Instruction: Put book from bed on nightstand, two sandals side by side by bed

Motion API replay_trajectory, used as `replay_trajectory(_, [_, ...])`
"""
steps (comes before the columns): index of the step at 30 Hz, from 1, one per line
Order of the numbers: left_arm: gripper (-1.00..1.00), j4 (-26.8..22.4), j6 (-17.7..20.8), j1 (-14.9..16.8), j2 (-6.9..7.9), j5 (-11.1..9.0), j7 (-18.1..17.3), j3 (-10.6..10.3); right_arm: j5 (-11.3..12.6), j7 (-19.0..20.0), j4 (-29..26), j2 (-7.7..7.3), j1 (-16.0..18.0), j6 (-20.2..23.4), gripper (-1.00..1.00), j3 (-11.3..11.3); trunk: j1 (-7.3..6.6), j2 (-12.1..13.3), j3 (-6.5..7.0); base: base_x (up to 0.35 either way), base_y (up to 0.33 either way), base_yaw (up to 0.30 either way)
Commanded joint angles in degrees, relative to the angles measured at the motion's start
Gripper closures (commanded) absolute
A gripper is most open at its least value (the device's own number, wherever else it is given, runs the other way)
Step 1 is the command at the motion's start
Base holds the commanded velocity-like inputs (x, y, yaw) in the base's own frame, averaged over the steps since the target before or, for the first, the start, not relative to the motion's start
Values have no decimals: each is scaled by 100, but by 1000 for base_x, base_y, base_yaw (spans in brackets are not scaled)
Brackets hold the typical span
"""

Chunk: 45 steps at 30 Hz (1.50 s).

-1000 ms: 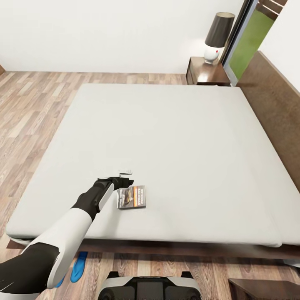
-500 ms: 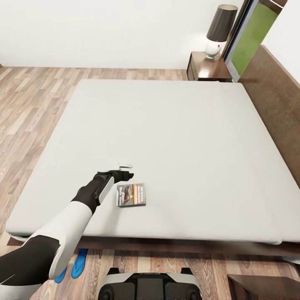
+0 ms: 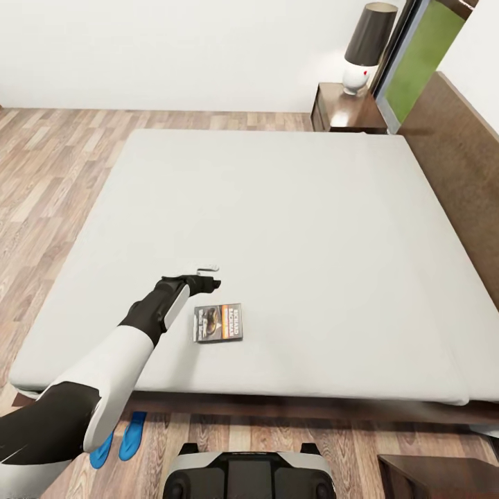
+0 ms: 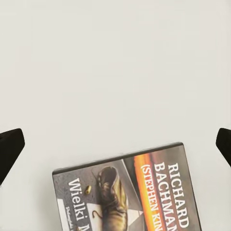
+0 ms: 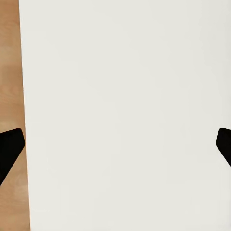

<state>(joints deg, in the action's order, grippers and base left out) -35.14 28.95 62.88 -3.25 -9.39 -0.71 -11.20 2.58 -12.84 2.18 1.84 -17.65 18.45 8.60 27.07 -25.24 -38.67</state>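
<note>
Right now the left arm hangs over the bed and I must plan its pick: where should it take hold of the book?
The book lies flat on the mattress, so probably come from above and pinch across its narrower span. The left gripper is open, just beyond the book's far edge.

White-based lamp (image 3: pixel 358 76) with dark shade (image 3: pixel 371 34) far ahead of the jaws, green-lit window (image 3: pixel 421 61) beside it, white wall (image 3: pixel 173 48) behind.

Head high; left wrist near bed (image 3: pixel 291 208)
</note>
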Motion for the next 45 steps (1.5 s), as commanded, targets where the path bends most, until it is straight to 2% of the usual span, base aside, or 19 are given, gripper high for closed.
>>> replay_trajectory(1, [-100,-5,30,12,-1,-53,17,-14,26,-15,-7,2,-2,27,-100,45,3,-8,-10,0,0,56])
replay_trajectory(20, [-100,28,51,102,-42,-53,20,-14,23,-16,-7,10,-2,27,-100,45,3,-8,-155,0,0,87])
replay_trajectory(30, [-100,-16,309,109,-44,-74,31,-14,16,-16,-7,54,-2,27,-100,45,3,-8,-243,0,0,87])
replay_trajectory(45, [-100,-27,363,110,-49,-80,44,-14,22,-12,-7,54,-2,21,-100,41,3,-8,-376,0,0,86])
